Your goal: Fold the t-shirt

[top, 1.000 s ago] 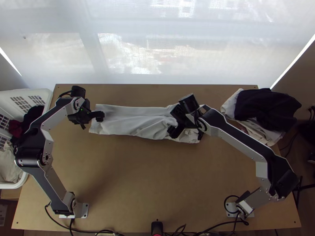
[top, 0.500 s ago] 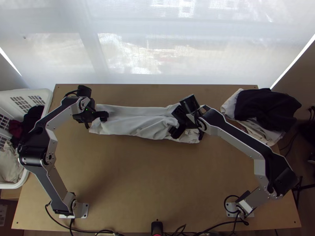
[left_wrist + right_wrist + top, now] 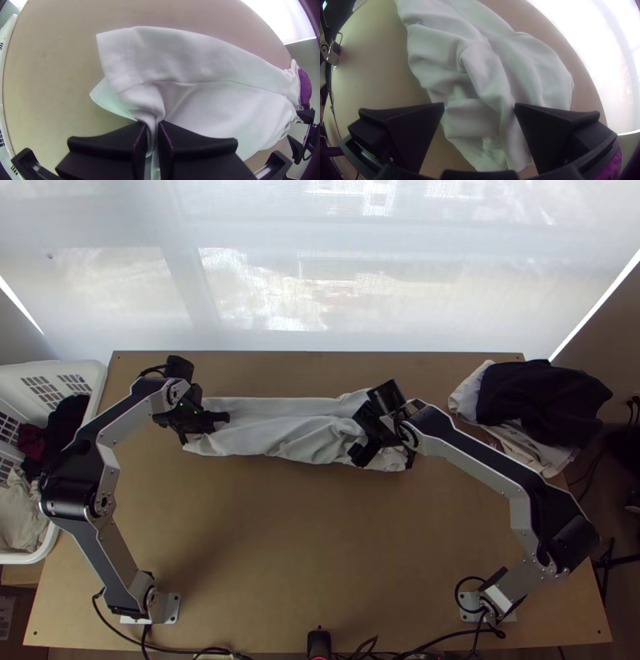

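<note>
In the top view the white t-shirt [image 3: 280, 428] lies as a long folded strip across the upper table, wrinkled toward its right end. My left gripper [image 3: 221, 422] is at the strip's left end; in the left wrist view the left gripper [image 3: 152, 133] is shut on a pinched bit of cloth, the t-shirt [image 3: 200, 100] stretching away beyond it. Over the strip's right part is my right gripper [image 3: 360, 440]. The right wrist view has the right gripper [image 3: 479, 106] open, its fingers wide apart above the bunched end of the t-shirt [image 3: 486, 76].
A pile of dark and light clothes [image 3: 536, 404] lies at the table's right back corner. On the left stands a white basket [image 3: 90, 376] holding clothes. Bare tabletop [image 3: 304, 540] stretches between the arm bases, and a bright window blind rises behind the table.
My left gripper has moved right over the t-shirt's left end and now pinches cloth, which is drawn slightly inward there. The right gripper has shifted slightly to the right and down the picture.
</note>
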Robot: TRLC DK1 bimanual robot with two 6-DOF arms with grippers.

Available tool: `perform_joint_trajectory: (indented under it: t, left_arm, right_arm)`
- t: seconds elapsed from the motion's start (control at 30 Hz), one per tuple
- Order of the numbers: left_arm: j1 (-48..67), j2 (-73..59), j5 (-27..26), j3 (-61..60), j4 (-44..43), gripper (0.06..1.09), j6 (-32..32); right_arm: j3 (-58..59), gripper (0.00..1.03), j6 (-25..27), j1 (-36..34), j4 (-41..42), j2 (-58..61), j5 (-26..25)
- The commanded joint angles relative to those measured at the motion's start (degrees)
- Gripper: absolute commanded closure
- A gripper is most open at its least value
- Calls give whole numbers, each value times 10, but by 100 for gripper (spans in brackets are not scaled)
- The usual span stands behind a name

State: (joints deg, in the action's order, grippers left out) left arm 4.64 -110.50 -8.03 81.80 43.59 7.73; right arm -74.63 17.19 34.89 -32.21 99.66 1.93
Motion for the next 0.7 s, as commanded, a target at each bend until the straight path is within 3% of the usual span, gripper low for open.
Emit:
perform_joint_trajectory:
  t: [0.0,0.37,0.67]
  left_arm:
    - [-3,29,-9,32,20,105,-4]
    - [-6,71,-47,158,88,105,-7]
    - [27,85,-109,204,107,105,-7]
  right_arm:
    - [25,5,0,-1,9,5,-2]
    - [53,5,-6,8,17,34,-1]
    - [69,5,-8,6,22,45,-1]
